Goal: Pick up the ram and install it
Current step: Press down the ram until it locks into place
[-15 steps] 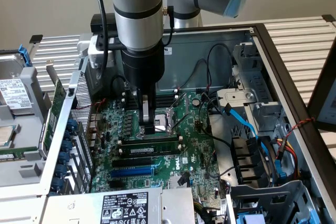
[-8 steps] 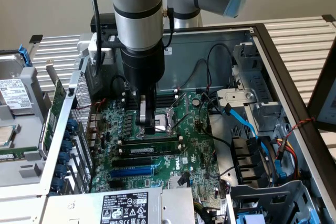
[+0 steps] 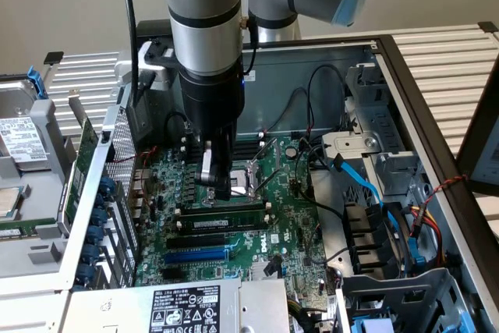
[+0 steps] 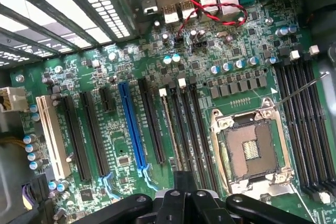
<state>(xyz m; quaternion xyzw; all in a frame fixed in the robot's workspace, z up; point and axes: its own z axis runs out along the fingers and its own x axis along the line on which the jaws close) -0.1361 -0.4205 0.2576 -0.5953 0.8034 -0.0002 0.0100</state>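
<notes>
Motherboard [image 4: 157, 145]: ram [image 3: 224, 221] seated, exterior view.

We see a green printed-circuit motherboard [image 4: 121, 145] dotted with silver capacitors, crossed by long black plastic memory slots [image 4: 302, 119] and one bright blue expansion slot [image 4: 132, 124] — beside a cream-white one [image 4: 51, 135]. A twisted red-and-black wire pair [image 4: 210, 11] loops above; the long green ram stick [image 3: 222, 224] carries a white label strip — black chips too.

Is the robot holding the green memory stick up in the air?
No, the ram sits down in a black slot on the motherboard, and the gripper above it is shut on nothing.
</notes>
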